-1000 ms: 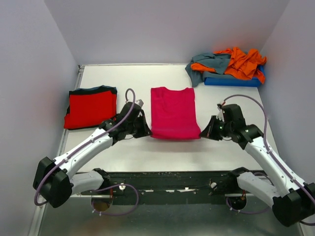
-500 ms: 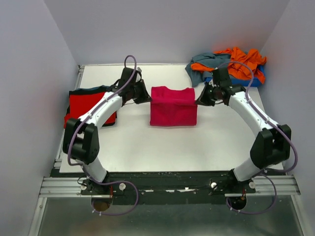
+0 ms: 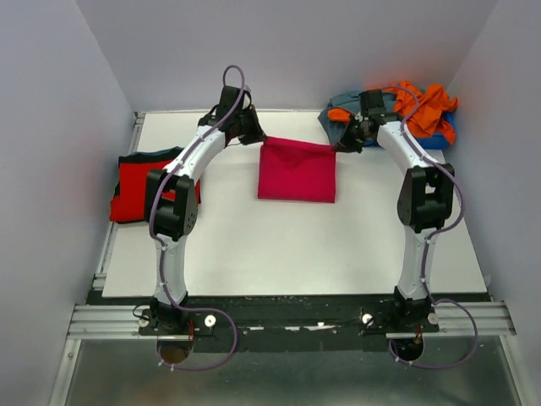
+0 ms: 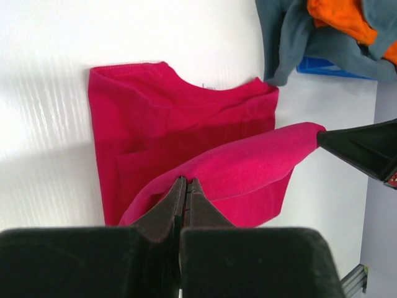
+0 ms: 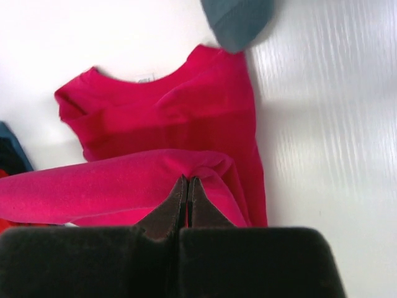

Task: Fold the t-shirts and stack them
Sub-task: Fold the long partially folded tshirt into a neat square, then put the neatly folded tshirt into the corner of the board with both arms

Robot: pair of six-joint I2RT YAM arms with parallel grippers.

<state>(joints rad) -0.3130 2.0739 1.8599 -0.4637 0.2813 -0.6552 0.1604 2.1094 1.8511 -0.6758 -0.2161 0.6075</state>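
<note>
My left gripper and right gripper, both clamped shut on the hem corners of the magenta t-shirt, have swung its near edge up and far over the collar at mid-table, halving it; laying down comes next, I judge. The white neck tag is too small to read

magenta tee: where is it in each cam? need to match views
Top external: magenta t-shirt at centre, its far edge stretched between the two arms.
Left wrist: magenta t-shirt fills the middle, with a lifted edge crossing in front.
Right wrist: magenta t-shirt fills the middle, with a lifted edge running off to the left.
Shared landmark: grey-teal shirt, far right in top external, top right in left wrist, top edge in right wrist.
</note>
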